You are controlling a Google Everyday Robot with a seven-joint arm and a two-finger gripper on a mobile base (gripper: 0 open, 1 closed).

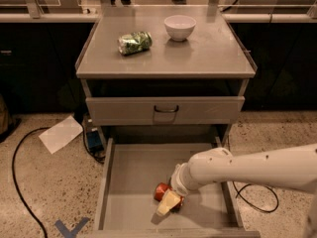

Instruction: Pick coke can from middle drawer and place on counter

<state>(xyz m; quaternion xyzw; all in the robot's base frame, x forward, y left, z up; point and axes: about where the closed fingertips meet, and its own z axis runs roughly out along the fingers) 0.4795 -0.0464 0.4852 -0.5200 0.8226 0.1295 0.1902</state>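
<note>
Reaching in from the right, the white arm (257, 167) puts the gripper (168, 205) down in the near part of the middle drawer (133, 172), which is pulled open. The gripper is right on top of the coke can (160, 191). Whether it is spread or pinching the can cannot be told. The can lies on its side on the drawer floor. Its long way seems to run mostly left to right, and its red left end pokes out. Farther back is 1 shut drawer front (208, 110). Above it, the counter (198, 53) holds 1 green can (134, 42), tipped over, and 1 white bowl (180, 27).
</note>
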